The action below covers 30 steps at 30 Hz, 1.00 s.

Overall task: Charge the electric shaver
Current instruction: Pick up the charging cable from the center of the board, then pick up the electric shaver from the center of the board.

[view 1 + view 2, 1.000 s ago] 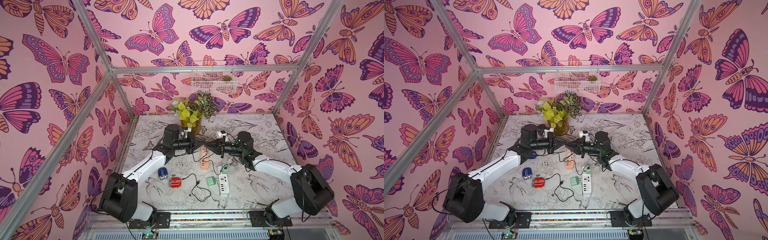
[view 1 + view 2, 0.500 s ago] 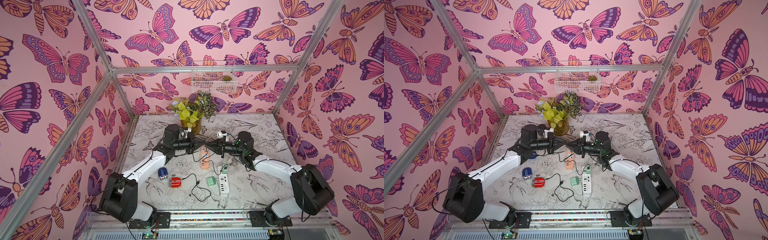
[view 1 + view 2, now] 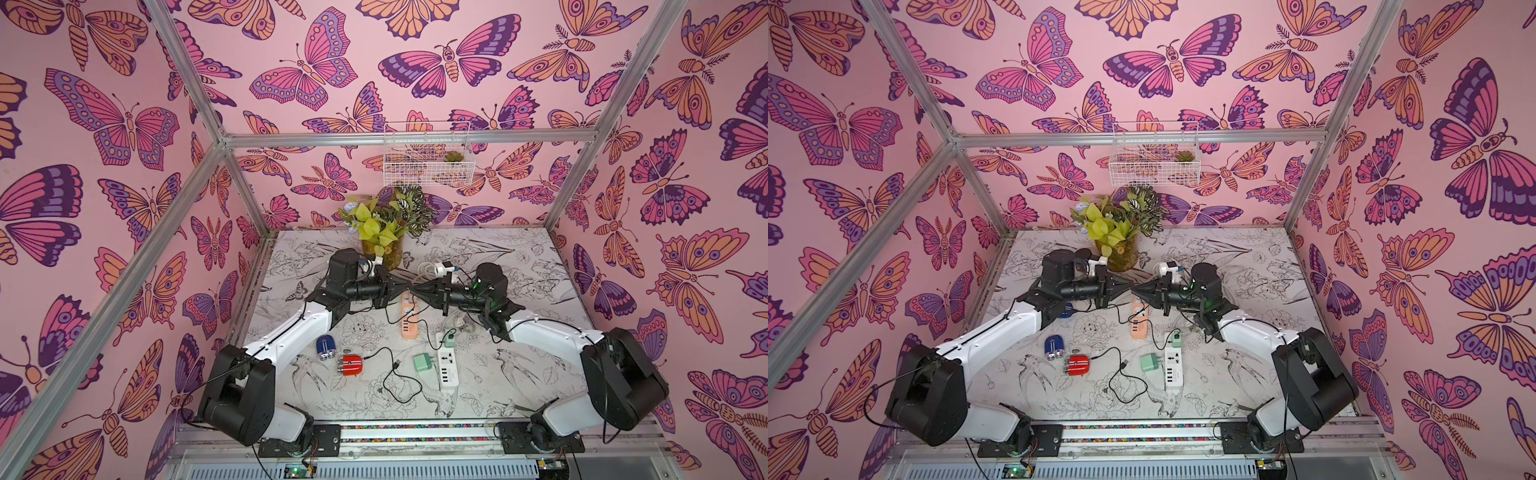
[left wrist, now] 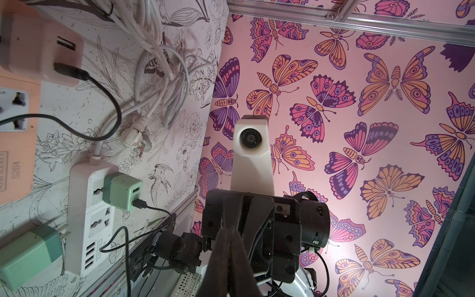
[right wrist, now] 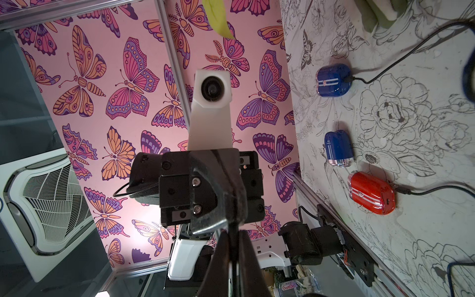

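Both top views look down from high over the whole surface [image 3: 519, 374]; left cam [image 5: 212, 88] and right cam [image 4: 250, 138] face each other, close.

Red shaver [image 5: 372, 193] — glossy plastic; frame [image 3: 374, 140] metal

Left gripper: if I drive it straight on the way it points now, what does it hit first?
The right gripper. In a top view the left gripper points at it tip to tip, both above the orange power strip, with the fingers nearly meeting. I cannot tell whether they already touch.
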Tool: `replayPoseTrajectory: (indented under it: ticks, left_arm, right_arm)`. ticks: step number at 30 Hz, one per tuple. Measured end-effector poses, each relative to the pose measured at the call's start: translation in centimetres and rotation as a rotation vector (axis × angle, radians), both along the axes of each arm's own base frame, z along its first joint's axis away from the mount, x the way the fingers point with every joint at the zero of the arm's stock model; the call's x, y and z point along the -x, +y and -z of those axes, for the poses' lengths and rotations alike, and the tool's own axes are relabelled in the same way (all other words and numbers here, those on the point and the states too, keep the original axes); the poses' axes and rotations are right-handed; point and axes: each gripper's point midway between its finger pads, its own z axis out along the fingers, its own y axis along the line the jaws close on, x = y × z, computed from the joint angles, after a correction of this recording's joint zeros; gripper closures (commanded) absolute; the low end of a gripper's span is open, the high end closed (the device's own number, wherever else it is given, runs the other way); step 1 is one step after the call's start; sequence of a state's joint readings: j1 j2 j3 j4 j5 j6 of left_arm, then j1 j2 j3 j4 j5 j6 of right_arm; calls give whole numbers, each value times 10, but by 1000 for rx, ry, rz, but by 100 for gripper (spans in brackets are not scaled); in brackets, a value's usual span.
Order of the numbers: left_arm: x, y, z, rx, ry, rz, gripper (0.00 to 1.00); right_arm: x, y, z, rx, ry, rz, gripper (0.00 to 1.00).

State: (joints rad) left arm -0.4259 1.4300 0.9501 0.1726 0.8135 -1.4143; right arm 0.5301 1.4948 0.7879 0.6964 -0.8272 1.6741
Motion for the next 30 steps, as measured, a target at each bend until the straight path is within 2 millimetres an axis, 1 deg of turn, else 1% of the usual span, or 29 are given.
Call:
replayPoseTrajectory:
  ticks: [1, 2, 3, 6, 7, 8, 10, 11, 12, 13, 14, 15, 16, 19, 20, 22, 24, 28, 30]
  left_arm:
    - [1, 2, 1, -14, 10, -14, 62]
    - [2, 6, 4, -35, 22, -33, 56]
    - [4, 10, 6, -59, 33, -52, 53]
    - [9, 32, 7, -166, 59, -146, 38]
    - [11, 44, 6, -208, 64, -195, 35]
    - [16, 59, 5, -255, 75, -255, 36]
    - [26, 90, 5, -333, 111, -366, 41]
    - [33, 107, 7, -370, 140, -429, 44]
    - [39, 121, 10, -394, 172, -476, 45]
    - [46, 135, 17, -416, 209, -528, 45]
    - [53, 145, 27, -435, 256, -570, 44]
    - [59, 152, 38, -446, 300, -598, 42]
    - [64, 155, 53, -454, 358, -620, 40]
    - [72, 160, 99, -491, 517, -670, 35]
    - [73, 163, 115, -509, 558, -693, 32]
    - [71, 170, 136, -529, 601, -749, 24]
    - [65, 176, 150, -535, 608, -808, 24]
    - [45, 184, 165, -508, 589, -902, 22]
    - [40, 186, 174, -502, 589, -928, 20]
  right_arm:
    - [0, 0, 1, 2, -1, 1, 100]
    - [0, 0, 1, 5, -2, 1, 100]
    - [-1, -1, 3, 11, -7, 1, 100]
    - [0, -2, 7, 31, -13, 0, 100]
    - [1, -2, 9, 39, -15, -3, 100]
    - [2, -3, 10, 49, -19, -6, 100]
    - [5, -5, 13, 72, -28, -11, 100]
    - [8, -6, 15, 92, -34, -16, 100]
    - [11, -7, 17, 112, -40, -23, 100]
    - [14, -6, 17, 131, -51, -34, 100]
    - [16, -4, 17, 148, -61, -49, 100]
    - [18, -2, 15, 157, -72, -62, 100]
    - [21, 1, 13, 165, -86, -78, 100]
    - [28, 11, 5, 165, -121, -121, 100]
    - [29, 14, 4, 163, -127, -132, 100]
    - [31, 19, 5, 162, -129, -150, 100]
    - [32, 22, 9, 166, -122, -163, 100]
    - [34, 23, 12, 168, -114, -176, 100]
    - [35, 23, 12, 167, -114, -180, 100]
